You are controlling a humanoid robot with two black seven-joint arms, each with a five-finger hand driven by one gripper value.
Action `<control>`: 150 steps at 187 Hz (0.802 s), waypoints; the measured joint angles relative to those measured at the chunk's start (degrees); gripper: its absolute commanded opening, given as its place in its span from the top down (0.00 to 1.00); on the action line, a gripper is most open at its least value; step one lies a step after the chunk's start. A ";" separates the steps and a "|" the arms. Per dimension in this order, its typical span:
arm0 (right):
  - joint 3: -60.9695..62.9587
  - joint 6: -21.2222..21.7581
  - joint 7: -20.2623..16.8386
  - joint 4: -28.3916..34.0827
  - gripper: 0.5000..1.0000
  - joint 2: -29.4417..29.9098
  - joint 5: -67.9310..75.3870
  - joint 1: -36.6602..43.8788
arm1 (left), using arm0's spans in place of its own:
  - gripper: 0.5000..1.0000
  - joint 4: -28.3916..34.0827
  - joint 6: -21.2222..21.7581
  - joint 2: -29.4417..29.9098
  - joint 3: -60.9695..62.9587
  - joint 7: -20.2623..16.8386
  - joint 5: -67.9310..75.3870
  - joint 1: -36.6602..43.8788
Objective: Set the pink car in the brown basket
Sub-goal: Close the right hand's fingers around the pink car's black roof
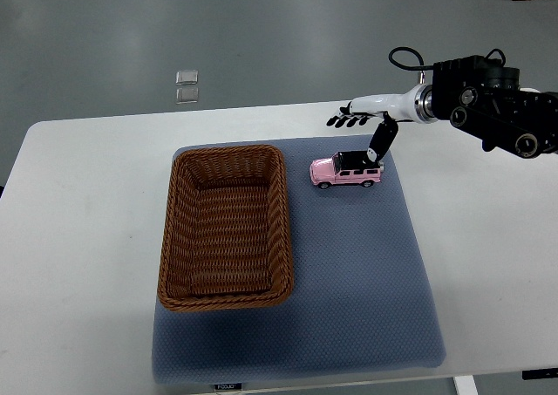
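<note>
Far left of my top view: bare white table, no left arm anywhere in frame, so nothing to work w/ on that side.

Next over, the brown basket sits on the left part of a blue-grey mat. It's a rectangle w/ its long side running away from me, empty inside as far as I can see.

Just right of the basket's far-right corner, the pink car stands on its wheels on the mat, apart from the rim but near it. Black roof, long axis across the pic, roughly left-right w/ a slight tilt. The left end is the nose.

Then the right hand, arm coming in from the right edge at upper right. Fingers are spread and extended toward the left, holding nothing; the thumb hangs down toward the car's rear-right roof edge. Whether it actually touches the roof I can't tell from this steep angle. The rest of the fingers sit beyond the car, on its far side.

What matters for my next move, imo: the car lies just on the near side of the palm and a bit left, its long axis about parallel to the fingers. So the grasp should close across the short width, thumb near side, fingers far side. After that the carry is short, left and toward me over the rim. Only the right hand is in reach. Risk: a thumb nudge rolls the car away along its axis.

Beyond the table edge, two small clear squares on the floor, irrelevant.
</note>
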 measured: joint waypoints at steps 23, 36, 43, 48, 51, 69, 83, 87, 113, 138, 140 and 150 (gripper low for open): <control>-0.26 -1.98 -0.33 -0.19 0.17 0.80 -0.02 -1.31 | 0.00 0.05 0.00 0.00 0.02 0.00 0.00 0.01; -0.27 -2.23 -0.34 -0.55 0.17 1.06 -0.02 -1.89 | 0.00 0.15 0.00 0.00 -0.02 0.00 0.00 0.01; -0.27 -2.28 -0.34 -0.73 0.17 1.15 -0.02 -2.24 | 0.00 0.21 0.00 0.00 -0.05 0.00 0.00 0.02; -0.27 -2.29 -0.34 -0.82 0.17 1.19 -0.02 -2.52 | 0.00 0.26 0.00 0.00 -0.09 0.00 0.00 0.02; -0.27 -2.29 -0.33 -0.89 0.17 1.21 -0.02 -2.76 | 0.00 0.28 0.00 0.00 -0.10 0.00 0.00 0.02; -0.28 -2.38 -0.15 -1.55 0.18 1.27 -0.02 -4.16 | 0.00 0.32 0.00 0.00 -0.14 0.00 0.00 0.02; -0.28 -3.00 0.03 -2.27 0.19 1.33 -0.02 -5.22 | 0.00 0.28 0.00 0.00 -0.13 0.00 0.00 0.02; -0.28 -3.45 0.08 -2.45 0.20 1.34 -0.02 -5.56 | 0.00 0.24 -0.01 0.00 -0.11 0.00 0.00 0.02; -0.28 -5.88 0.16 -3.26 0.35 1.41 -0.02 -6.78 | 0.00 0.17 -0.02 0.00 -0.07 0.00 0.00 0.04; -0.32 -7.43 0.17 -5.27 0.64 2.87 -0.02 -7.57 | 0.00 0.16 -0.02 0.00 -0.07 0.00 0.00 0.05; -0.34 -7.55 0.17 -5.41 0.68 3.06 -0.02 -7.60 | 0.00 0.16 -0.02 0.00 -0.07 0.00 0.00 0.05; -0.41 -8.10 0.17 -6.00 0.79 4.00 -0.07 -7.74 | 0.00 0.23 -0.02 0.00 -0.09 0.00 0.00 0.05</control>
